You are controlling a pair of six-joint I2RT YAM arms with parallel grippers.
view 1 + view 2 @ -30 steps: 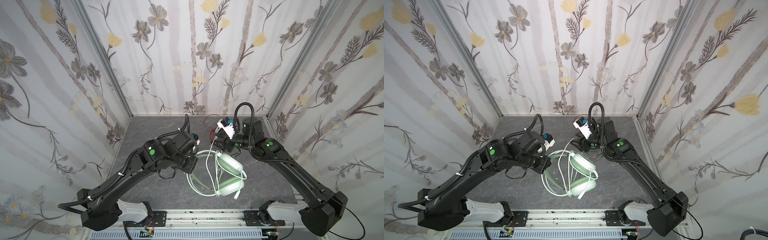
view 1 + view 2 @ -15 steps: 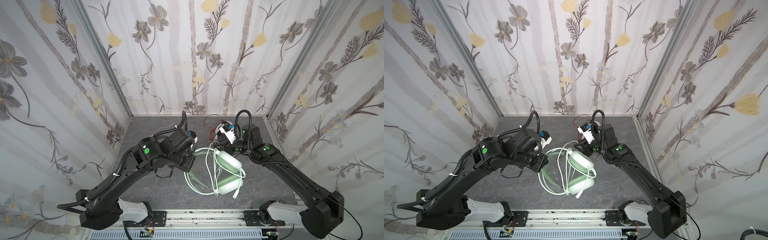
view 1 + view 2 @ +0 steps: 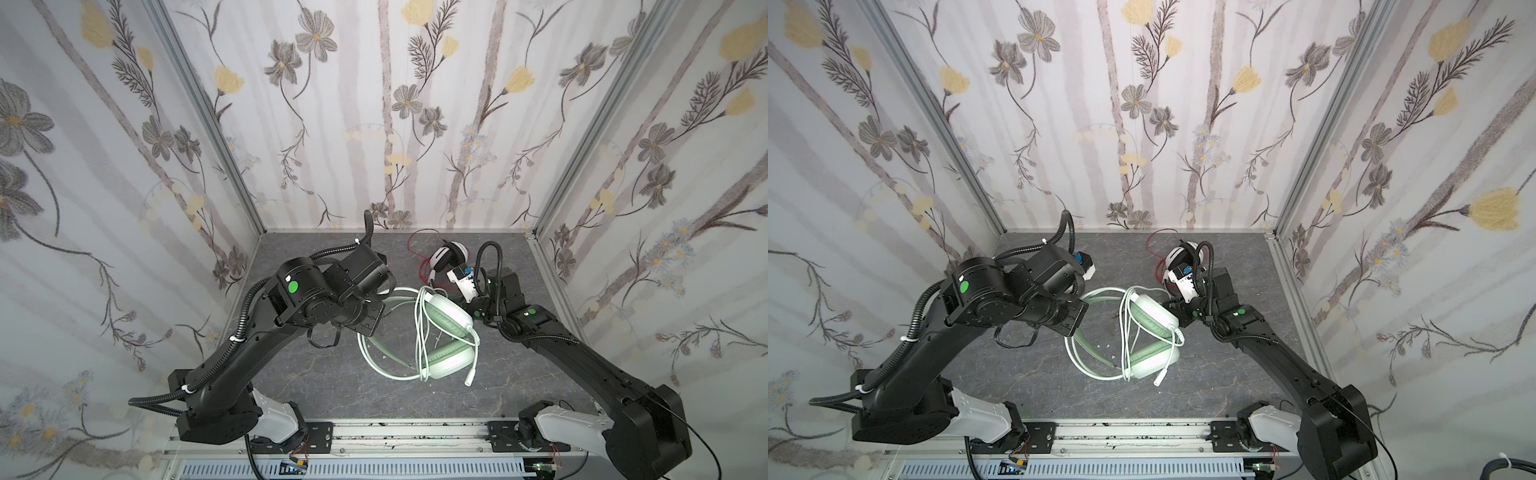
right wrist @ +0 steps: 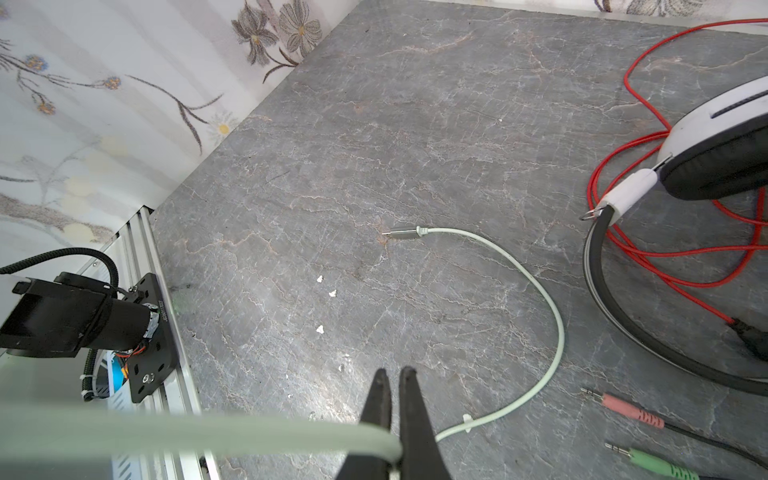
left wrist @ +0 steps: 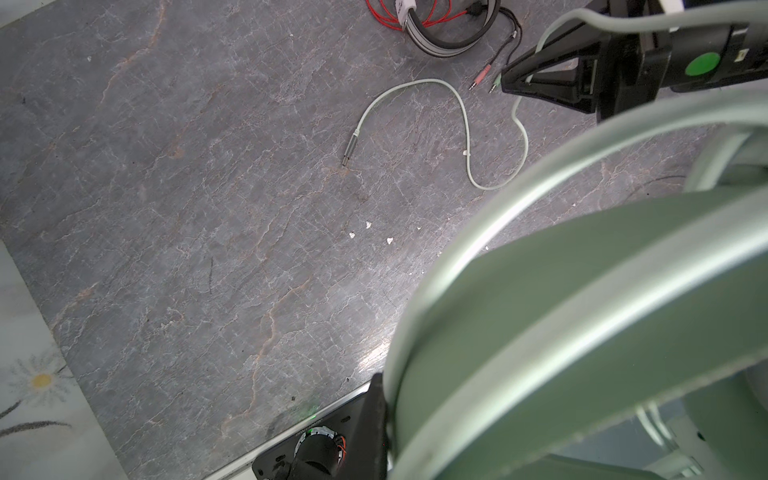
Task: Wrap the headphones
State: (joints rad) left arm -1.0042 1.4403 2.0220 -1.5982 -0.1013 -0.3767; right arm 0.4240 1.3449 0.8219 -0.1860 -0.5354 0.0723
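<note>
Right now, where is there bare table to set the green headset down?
Bare: the front strip of the table between the green headset and the rail, and the back-left corner behind the left arm. Crowded: back right, where the white headset, red cord and plugs lie.

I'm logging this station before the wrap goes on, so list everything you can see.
green headset: one, mint, centre, headband in left jaws
pale cord: one, greenish white, looped over it, pinched by right jaws
second headset: one, white and black, table's back
red cord: one, beside that headset
pink plug, green plug: one each, on table
flecks: several, white, on table
table: one, grey marbled
walls: three, floral
left arm, right arm: black, both jaws shut
</note>
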